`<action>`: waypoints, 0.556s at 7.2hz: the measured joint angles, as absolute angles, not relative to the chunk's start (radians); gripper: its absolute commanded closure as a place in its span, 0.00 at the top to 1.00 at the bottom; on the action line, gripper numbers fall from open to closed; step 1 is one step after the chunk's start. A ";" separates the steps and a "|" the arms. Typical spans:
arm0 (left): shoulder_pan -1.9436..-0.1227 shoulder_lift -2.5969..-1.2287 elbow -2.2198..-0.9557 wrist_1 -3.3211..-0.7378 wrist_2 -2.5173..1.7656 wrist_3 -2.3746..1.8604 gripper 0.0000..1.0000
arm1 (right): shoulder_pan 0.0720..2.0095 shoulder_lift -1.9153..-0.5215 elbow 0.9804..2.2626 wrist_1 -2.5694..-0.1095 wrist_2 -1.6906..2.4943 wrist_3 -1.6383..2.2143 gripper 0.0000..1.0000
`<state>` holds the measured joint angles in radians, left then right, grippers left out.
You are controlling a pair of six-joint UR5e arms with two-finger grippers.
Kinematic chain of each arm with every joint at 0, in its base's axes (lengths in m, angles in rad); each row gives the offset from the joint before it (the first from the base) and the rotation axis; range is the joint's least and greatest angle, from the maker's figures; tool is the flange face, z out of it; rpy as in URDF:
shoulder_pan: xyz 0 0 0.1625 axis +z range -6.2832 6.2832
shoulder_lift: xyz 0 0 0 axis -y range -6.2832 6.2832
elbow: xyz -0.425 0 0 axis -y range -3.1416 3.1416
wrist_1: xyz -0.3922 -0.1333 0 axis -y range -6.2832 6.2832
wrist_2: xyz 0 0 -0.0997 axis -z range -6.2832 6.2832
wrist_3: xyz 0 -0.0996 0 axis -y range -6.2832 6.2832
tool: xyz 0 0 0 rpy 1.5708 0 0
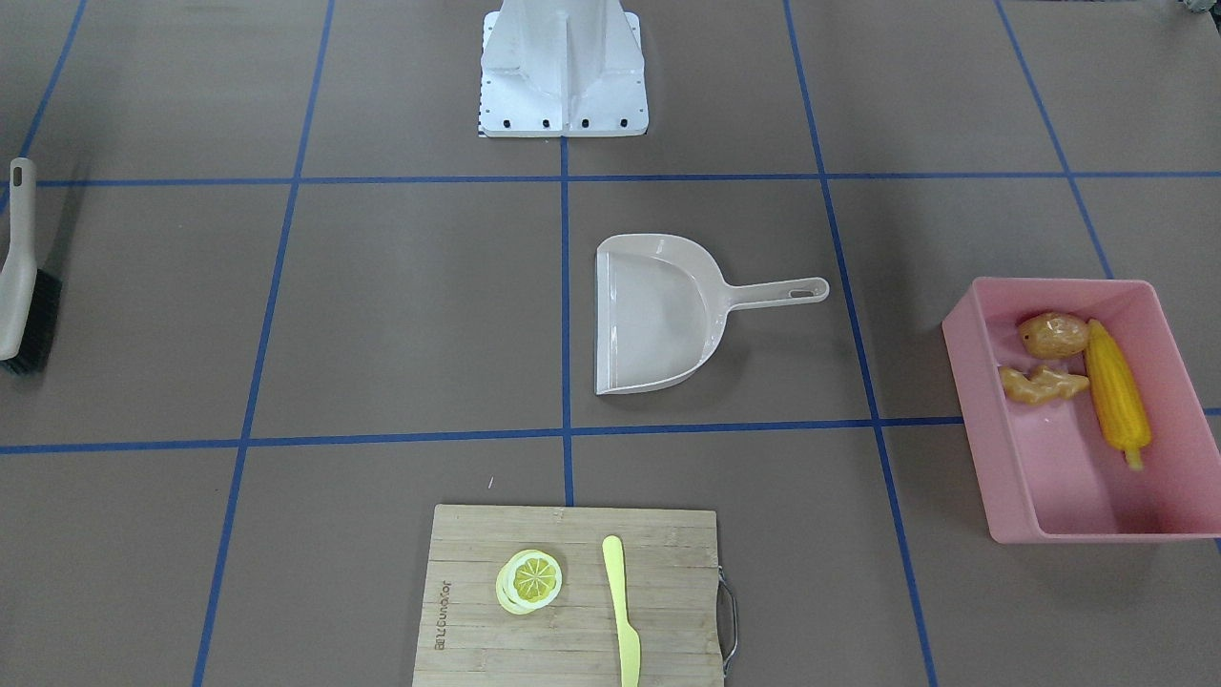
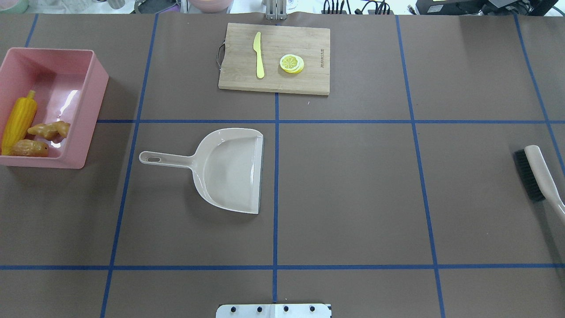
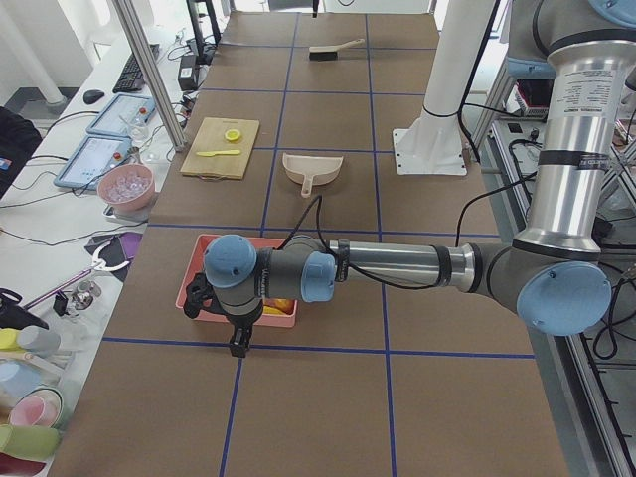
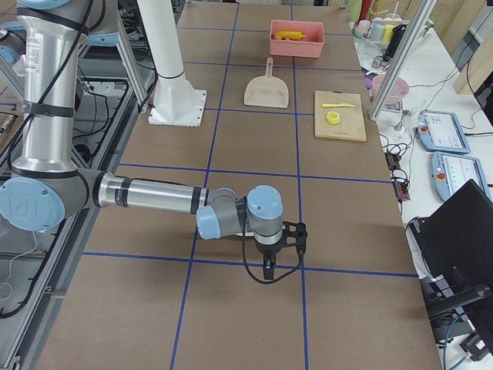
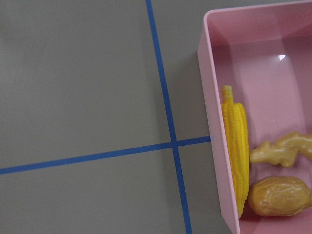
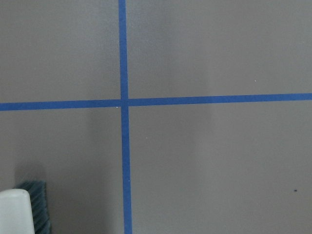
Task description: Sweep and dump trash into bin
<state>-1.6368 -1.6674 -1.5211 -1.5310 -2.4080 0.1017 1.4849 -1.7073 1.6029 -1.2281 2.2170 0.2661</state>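
All three trash items lie inside the large pink rectangular plastic bin (image 2: 86, 110): the yellow corn cob (image 2: 18, 123) along one long wall, with the knobbly tan ginger root (image 2: 49, 129) and rounded brown potato (image 2: 30, 148) just beside it. The beige plastic dustpan (image 2: 229, 170) sits empty on the table, well apart from the bin. The left gripper (image 3: 238, 346) hangs close to the bin's near wall. Its finger opening cannot be told, as only a side view shows it. The same applies to the right gripper (image 4: 267, 271), which is poised near the beige-handled, dark-bristled brush (image 2: 532, 174). Judged hazard: a low retreat by the left arm could clip the bin wall, shifting or tipping it and spilling the trash. A careless right-arm move could knock the brush.
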 measured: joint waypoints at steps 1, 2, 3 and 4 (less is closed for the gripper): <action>-1.637 -1.668 -1.522 -1.487 -2.402 0.103 0.99 | 1.485 -1.707 1.603 -1.223 2.218 0.266 1.00; -1.635 -1.659 -1.523 -1.472 -2.375 0.108 0.99 | 1.485 -1.705 1.604 -1.222 2.221 0.267 1.00; -1.634 -1.649 -1.522 -1.474 -2.341 0.109 0.99 | 1.485 -1.703 1.605 -1.225 2.232 0.274 1.00; -1.634 -1.645 -1.522 -1.474 -2.326 0.110 0.99 | 1.486 -1.701 1.608 -1.229 2.249 0.284 1.00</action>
